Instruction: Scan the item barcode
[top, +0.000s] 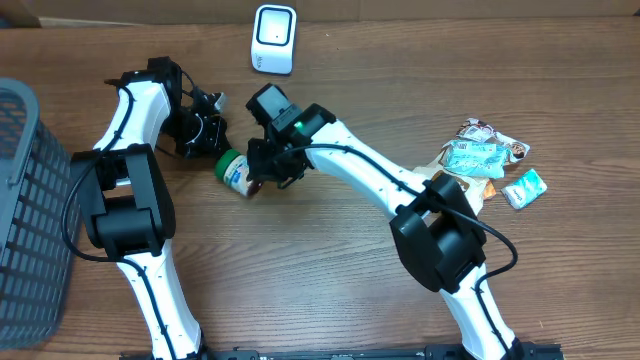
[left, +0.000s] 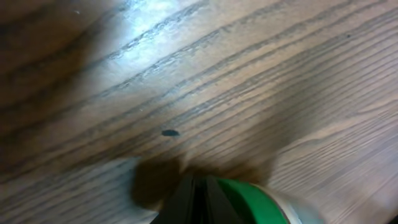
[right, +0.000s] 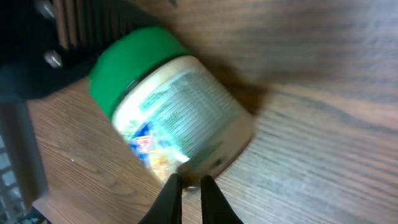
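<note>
Because the jar (top: 236, 172) lies on its side on the table (top: 330, 290), between the two arms and well short of the white scanner (top: 273, 38) at the far edge, the step in hand looks like turning it so that a proper hold can be taken. Its green lid (right: 134, 59) points toward the left gripper (top: 210, 135), whose fingers are pressed together on nothing, their tips just beside the lid in the left wrist view. At the other end, the right gripper (right: 186, 185) has its fingers closed to a sliver against the rim of the jar's base. Whether they nip that rim or merely push on it I cannot tell. The printed label (right: 180, 118) faces the right wrist camera, but it is blurred and no barcode can be made out.

To do this well, I judge that closed fingers should nudge slowly, since a round jar rolls easily. One arm should steady the lid end while the other opens wide and takes the body across its width, leaving the label uncovered. Snack packets (top: 485, 160) lie well apart to the right, and a grey basket (top: 25, 200) stands to the left.
</note>
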